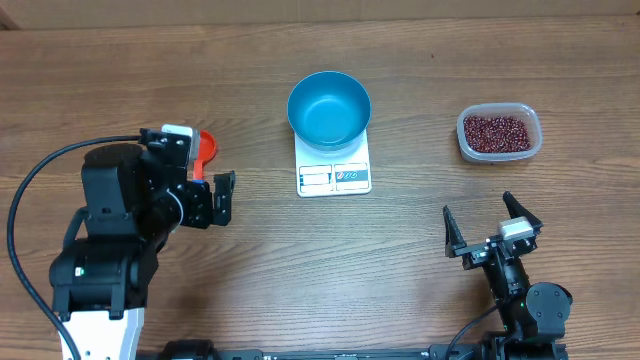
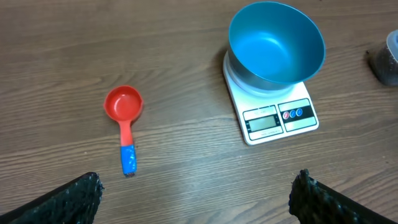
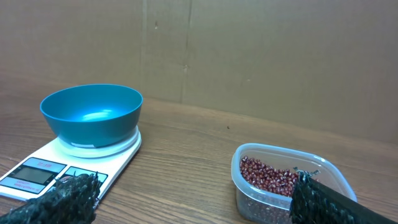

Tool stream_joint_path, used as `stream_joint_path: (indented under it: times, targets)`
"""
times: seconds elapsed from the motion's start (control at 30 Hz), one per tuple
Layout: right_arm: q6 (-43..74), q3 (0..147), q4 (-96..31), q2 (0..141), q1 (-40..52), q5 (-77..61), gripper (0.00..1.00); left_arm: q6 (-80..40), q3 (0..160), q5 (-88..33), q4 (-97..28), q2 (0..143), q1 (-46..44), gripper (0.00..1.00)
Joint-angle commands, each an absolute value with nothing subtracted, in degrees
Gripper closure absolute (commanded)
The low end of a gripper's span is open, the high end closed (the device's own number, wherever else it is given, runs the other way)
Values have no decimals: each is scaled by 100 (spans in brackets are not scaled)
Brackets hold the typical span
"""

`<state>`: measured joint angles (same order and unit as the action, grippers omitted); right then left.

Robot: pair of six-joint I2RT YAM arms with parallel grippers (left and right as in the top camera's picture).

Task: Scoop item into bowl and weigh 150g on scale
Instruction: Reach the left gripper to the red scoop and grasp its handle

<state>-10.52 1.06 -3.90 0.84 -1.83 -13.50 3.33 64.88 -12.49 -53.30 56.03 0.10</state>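
Observation:
The empty blue bowl (image 1: 329,108) (image 2: 277,43) (image 3: 91,111) stands on the white scale (image 1: 334,177) (image 2: 277,118) (image 3: 37,174) at the table's middle back. Dark red-brown beans (image 1: 497,131) (image 3: 273,177) fill a clear tub at the back right. A red scoop (image 1: 205,148) (image 2: 124,106) with a blue handle lies on the table left of the scale, partly hidden by my left arm in the overhead view. My left gripper (image 1: 226,198) (image 2: 198,180) is open and empty, near the scoop's handle end. My right gripper (image 1: 478,208) (image 3: 196,180) is open and empty, in front of the tub.
The clear plastic tub (image 1: 468,148) (image 3: 245,186) (image 2: 385,59) holds the beans. A brown cardboard wall (image 3: 249,56) rises behind the table. A black cable (image 1: 40,180) loops beside my left arm.

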Motion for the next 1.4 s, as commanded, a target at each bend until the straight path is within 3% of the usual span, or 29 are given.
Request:
stream_joint_path:
  times: [0.0, 0.47, 0.73, 0.93, 1.37]
  targets:
    - [-1111, 45, -349, 19, -156, -1262, 0, 259, 6626, -1424, -5328, 5623, 36, 0]
    - [-1028, 45, -309, 16, -156, -1341, 0, 128, 6626, -1509, -5030, 5625, 36, 1]
    - [106, 49, -329, 19, -156, -1450, 0, 126, 6626, -1487, -4943, 5625, 36, 1]
    - [196, 58, -342, 99, -156, -1577, 0, 128, 6626, -1485, -4847, 5625, 36, 0]
    - [215, 2014, -2108, 1046, -156, -1874, 0, 128, 6626, -1511, -4814, 5625, 36, 0]
